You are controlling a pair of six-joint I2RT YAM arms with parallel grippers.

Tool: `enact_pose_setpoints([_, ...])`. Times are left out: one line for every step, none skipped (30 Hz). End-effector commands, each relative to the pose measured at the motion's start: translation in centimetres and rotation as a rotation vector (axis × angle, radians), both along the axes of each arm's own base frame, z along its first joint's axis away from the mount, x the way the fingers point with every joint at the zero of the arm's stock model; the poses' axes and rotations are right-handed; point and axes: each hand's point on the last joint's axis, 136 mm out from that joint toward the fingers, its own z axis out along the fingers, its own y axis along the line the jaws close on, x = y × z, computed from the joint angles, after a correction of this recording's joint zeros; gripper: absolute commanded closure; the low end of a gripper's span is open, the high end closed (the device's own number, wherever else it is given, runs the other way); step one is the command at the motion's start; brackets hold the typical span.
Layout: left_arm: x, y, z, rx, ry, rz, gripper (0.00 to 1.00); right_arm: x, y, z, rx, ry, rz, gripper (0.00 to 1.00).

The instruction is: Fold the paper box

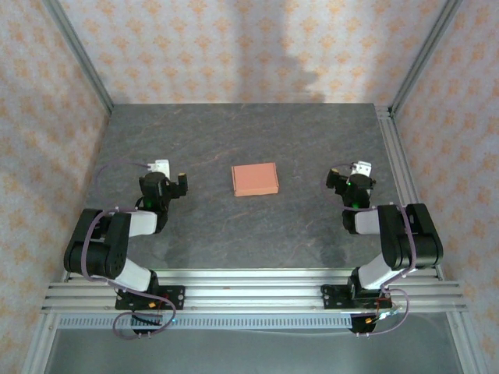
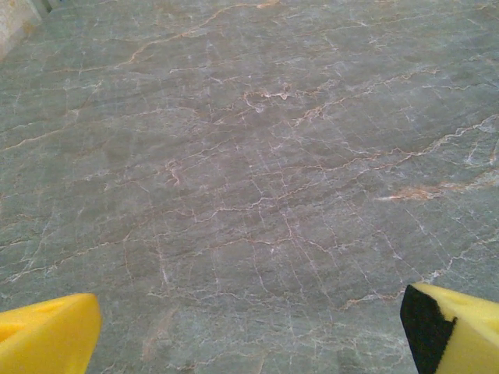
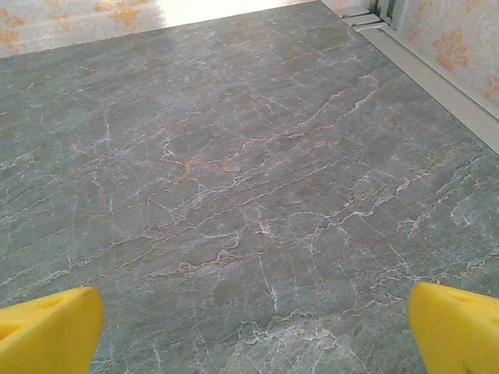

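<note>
The paper box (image 1: 255,179) is a small salmon-orange rectangle lying flat near the middle of the grey marbled table (image 1: 234,140). My left gripper (image 1: 166,185) sits to its left, well apart from it. My right gripper (image 1: 350,183) sits to its right, also apart. In the left wrist view the left gripper (image 2: 249,327) stands open, its yellow fingertips (image 2: 47,331) wide apart over bare table. Over there on the right wrist view, the right gripper (image 3: 253,327) is open too, with yellow fingertips (image 3: 456,327) at the frame's corners and nothing between them.
Patterned walls with aluminium posts (image 1: 78,54) enclose the table on three sides. An aluminium rail (image 1: 398,156) runs along the right edge, seen also as a pale rail (image 3: 437,78) in the right wrist view. The arm bases stand on a slotted rail (image 1: 249,292) at the near edge.
</note>
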Motion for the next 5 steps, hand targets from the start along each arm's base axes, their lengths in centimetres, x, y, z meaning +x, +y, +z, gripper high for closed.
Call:
enact_pose_setpoints([0.88, 0.23, 1.64, -0.002, -0.057, 0.02, 0.0, 0.72, 0.14, 1.12, 0.002, -0.043, 0.01, 0.01])
enact_pose_setpoints([0.87, 0.24, 1.61, -0.002, -0.057, 0.02, 0.0, 0.72, 0.16, 1.12, 0.002, -0.044, 0.01, 0.01])
enact_pose_setpoints([0.88, 0.2, 1.67, -0.002, -0.059, 0.019, 0.0, 0.72, 0.16, 1.12, 0.002, -0.043, 0.01, 0.01])
enact_pose_setpoints([0.89, 0.17, 1.66, -0.003, -0.059, 0.017, 0.0, 0.72, 0.17, 1.12, 0.002, -0.043, 0.011, 0.01])
enact_pose_setpoints([0.88, 0.19, 1.67, -0.002, -0.059, 0.019, 0.0, 0.69, 0.18, 1.12, 0.002, -0.043, 0.011, 0.01])
